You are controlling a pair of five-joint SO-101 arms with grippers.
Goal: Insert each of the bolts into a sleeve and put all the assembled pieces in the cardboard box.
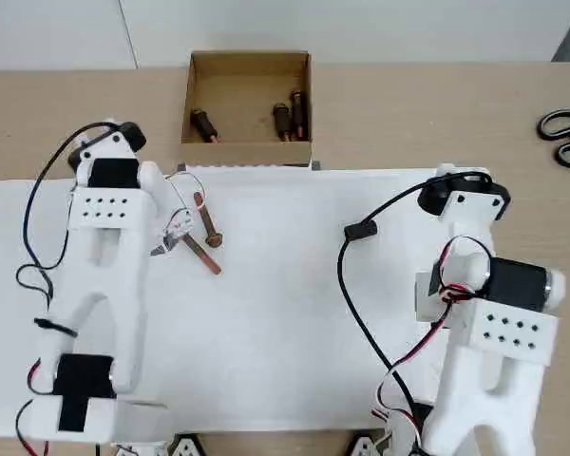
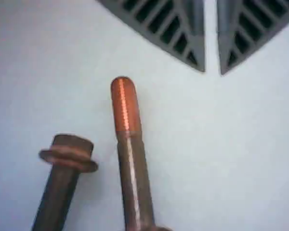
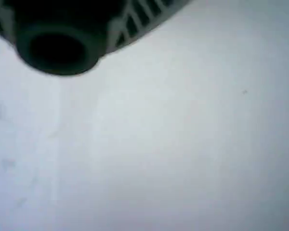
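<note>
Two loose brown bolts lie side by side on the white mat. One bolt (image 1: 207,218) (image 2: 127,144) points its threaded tip at my left gripper (image 1: 174,236) (image 2: 212,71); the other bolt (image 1: 201,255) (image 2: 62,178) shows its flanged head. The left gripper hovers just beyond them, its ribbed fingers (image 2: 183,38) drawn to a thin slit with nothing between. My right gripper (image 3: 84,31) is close above the mat with a black hollow sleeve (image 3: 58,50) against its ribbed finger (image 3: 135,21). The cardboard box (image 1: 249,144) holds several assembled pieces (image 1: 290,116).
The white mat (image 1: 285,323) covers most of the wooden table. A black cable with a small block (image 1: 361,229) trails over the mat from the right arm (image 1: 467,204). Scissors (image 1: 565,133) lie at the far right edge.
</note>
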